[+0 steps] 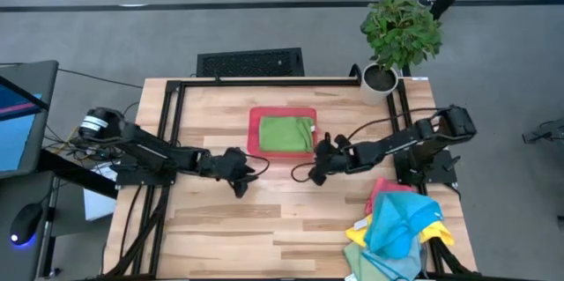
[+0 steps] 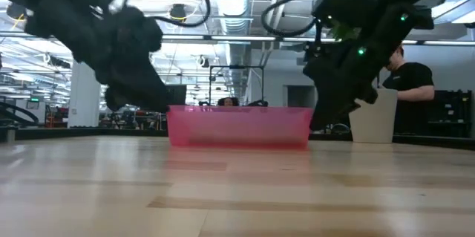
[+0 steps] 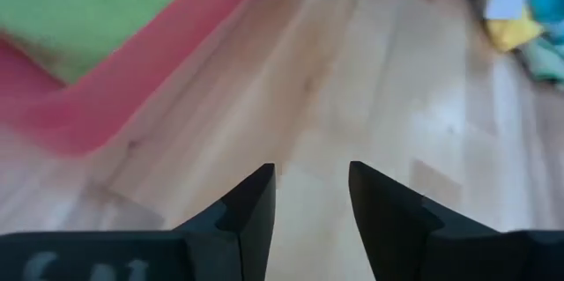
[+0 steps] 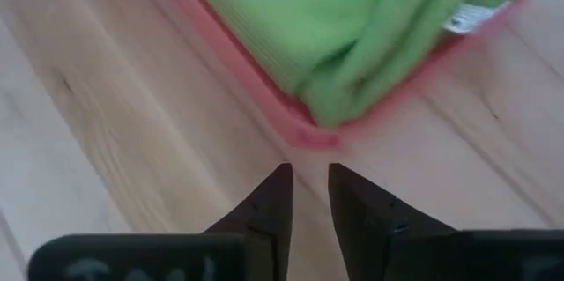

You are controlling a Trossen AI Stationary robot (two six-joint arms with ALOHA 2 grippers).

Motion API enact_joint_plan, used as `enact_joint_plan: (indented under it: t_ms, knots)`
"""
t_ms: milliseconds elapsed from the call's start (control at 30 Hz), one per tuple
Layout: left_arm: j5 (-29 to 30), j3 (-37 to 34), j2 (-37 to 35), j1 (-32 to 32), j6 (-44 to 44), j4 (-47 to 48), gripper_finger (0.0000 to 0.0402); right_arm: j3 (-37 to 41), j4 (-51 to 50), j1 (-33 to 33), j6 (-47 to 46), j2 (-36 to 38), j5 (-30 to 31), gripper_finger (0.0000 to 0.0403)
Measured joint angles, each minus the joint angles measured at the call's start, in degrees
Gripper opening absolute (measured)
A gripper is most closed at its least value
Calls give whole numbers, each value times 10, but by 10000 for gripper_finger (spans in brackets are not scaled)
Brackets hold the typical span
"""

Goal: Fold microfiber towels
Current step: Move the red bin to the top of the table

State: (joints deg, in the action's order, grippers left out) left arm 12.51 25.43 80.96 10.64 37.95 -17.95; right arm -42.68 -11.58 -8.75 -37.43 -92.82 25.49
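Surface (image 1: pixel 264 219): pale wooden planks inside a black frame, filling the middle of the high view.

Red tray (image 1: pixel 256 131): rectangular, upper centre of the surface. Its near wall shows pink at the centre of the low view.

Green towel (image 1: pixel 286 134): folded, lying inside the red tray. In the right wrist view its folded edge sits against the tray rim, with a small white label near that edge.

Towel pile (image 1: pixel 397 224): loose cloths heaped at the lower right of the surface; light blue on top, with pink, yellow and green showing around it. Not folded.

Left gripper (image 1: pixel 240 168): left of centre in the high view, just beside the tray's lower left corner, over bare wood. Jaws apart with a narrow gap, nothing between them.

Right gripper (image 1: pixel 319 159): right of centre in the high view, just beside the tray's lower right corner. Jaws nearly together, a slim gap left, holding nothing. Whether the tips touch the surface cannot be told; the low view suggests both grippers hang a little above it.

Potted plant (image 1: pixel 398 34): green leaves in a white pot, upper right corner of the surface.

Keyboard (image 1: pixel 250 62): dark, beyond the surface's upper edge.

Person (image 2: pixel 408 81): dark shirt, right of the low view, behind the surface.
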Motion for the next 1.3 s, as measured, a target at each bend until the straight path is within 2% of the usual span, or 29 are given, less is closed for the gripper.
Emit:
enact_joint_plan:
  t_ms: [267,600,933,1200,1300]
  knots:
    - [13,1,49,-78,-60,-4,120,-1,22,57,25,-13,0,102]
    - [9,0,49,-152,-133,-46,118,-1,62,134,80,-13,0,102]
    - [-34,5,49,-205,-167,-62,118,-5,88,184,133,4,-13,102]
    - [-85,44,49,-216,-184,-58,118,-21,63,210,166,79,-36,102]
    - [-149,60,49,-216,-177,-47,118,-23,52,200,169,125,-70,102]
